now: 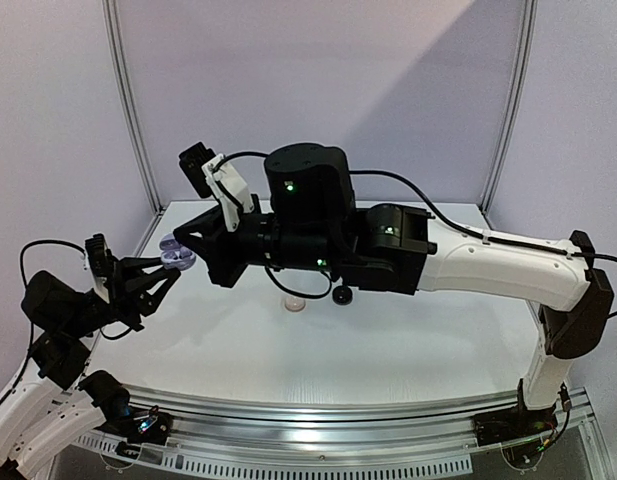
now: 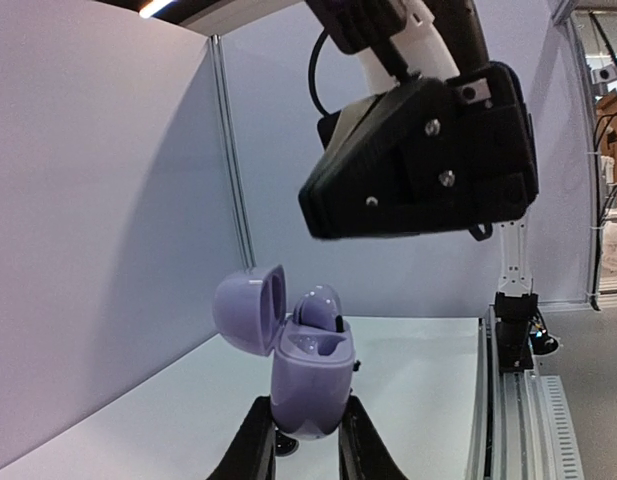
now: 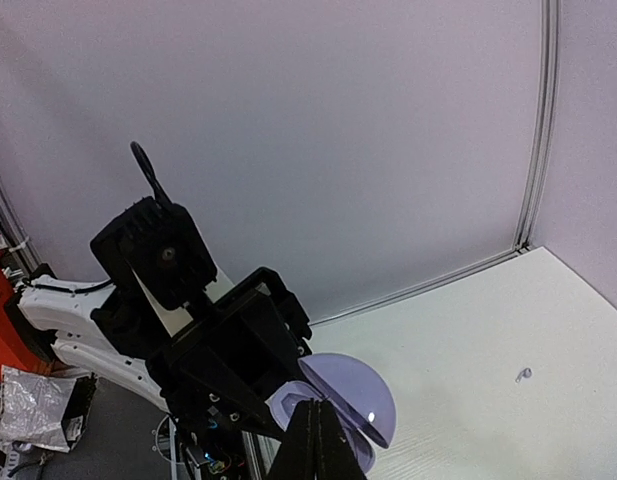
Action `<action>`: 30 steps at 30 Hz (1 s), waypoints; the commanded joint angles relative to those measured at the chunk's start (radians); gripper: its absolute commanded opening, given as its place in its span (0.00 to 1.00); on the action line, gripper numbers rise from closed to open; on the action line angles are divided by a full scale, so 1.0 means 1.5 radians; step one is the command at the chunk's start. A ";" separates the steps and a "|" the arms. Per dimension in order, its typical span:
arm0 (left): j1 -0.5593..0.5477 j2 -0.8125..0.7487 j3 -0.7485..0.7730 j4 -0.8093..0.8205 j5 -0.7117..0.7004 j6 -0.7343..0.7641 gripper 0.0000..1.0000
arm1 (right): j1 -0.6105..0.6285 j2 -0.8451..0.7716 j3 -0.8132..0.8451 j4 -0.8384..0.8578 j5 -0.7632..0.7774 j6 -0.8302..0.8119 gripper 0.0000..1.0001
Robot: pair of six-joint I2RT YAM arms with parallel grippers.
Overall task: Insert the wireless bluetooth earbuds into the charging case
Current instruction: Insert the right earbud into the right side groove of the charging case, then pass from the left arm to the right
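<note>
The left pincer (image 2: 306,440) pinches the lavender charging case (image 2: 308,385) by its lower body. It holds the case upright, seemingly clear of the counter (image 2: 418,400), with the lid (image 2: 246,310) swung open to one side. One lavender earbud (image 2: 318,303) stands in the socket nearer the lid and pokes up above the case's rim. The socket beside it looks empty from here.

The right pincer (image 3: 317,415) hangs just above the open case, fingers pressed together with nothing visible between them. Its tips point sideways at the gap between lid and body. So the bud lies just below those tips, its long axis roughly upright, and the right arm is the one placed to act on it. I'd guess the bud wants a push down to seat.

A small pale thing (image 1: 293,302) lies on the counter under the right forearm, well apart from the case. It is too small to identify.
</note>
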 commanded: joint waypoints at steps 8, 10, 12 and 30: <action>-0.007 0.010 0.023 0.013 0.039 -0.005 0.00 | -0.003 0.022 -0.036 -0.018 0.028 0.019 0.00; -0.007 0.009 0.024 0.012 0.037 -0.006 0.00 | -0.003 0.021 -0.034 -0.023 0.029 0.020 0.00; -0.007 0.009 0.024 0.010 0.037 -0.005 0.00 | -0.003 0.019 -0.030 -0.026 0.034 0.018 0.00; 0.005 0.031 0.037 0.045 0.008 -0.102 0.00 | -0.035 -0.108 -0.083 0.082 -0.104 0.032 0.90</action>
